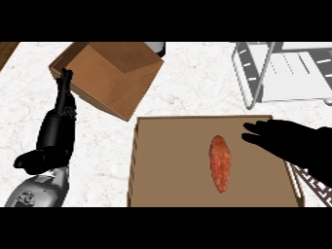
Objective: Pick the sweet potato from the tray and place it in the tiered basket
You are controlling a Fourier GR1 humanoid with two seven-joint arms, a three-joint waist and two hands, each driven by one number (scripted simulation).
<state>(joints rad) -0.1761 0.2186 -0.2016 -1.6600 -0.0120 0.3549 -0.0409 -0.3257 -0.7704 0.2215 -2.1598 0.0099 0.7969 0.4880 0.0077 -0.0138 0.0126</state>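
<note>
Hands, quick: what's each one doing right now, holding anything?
Left hand: open, fingers straight, holding nothing, at the view's left.
Right hand: open, holding nothing, above the tray just right of the sweet potato.

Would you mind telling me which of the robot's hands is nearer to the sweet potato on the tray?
Right. The right hand hovers over the tray, just right of the sweet potato. The left hand is off the tray, over the counter to its left, fingers straight.

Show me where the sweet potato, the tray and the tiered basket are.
sweet potato point(220, 163), head view, middle of its body.
tray point(170, 165), head view, bare floor left of the potato.
tiered basket point(298, 73), head view, white shelf.
</note>
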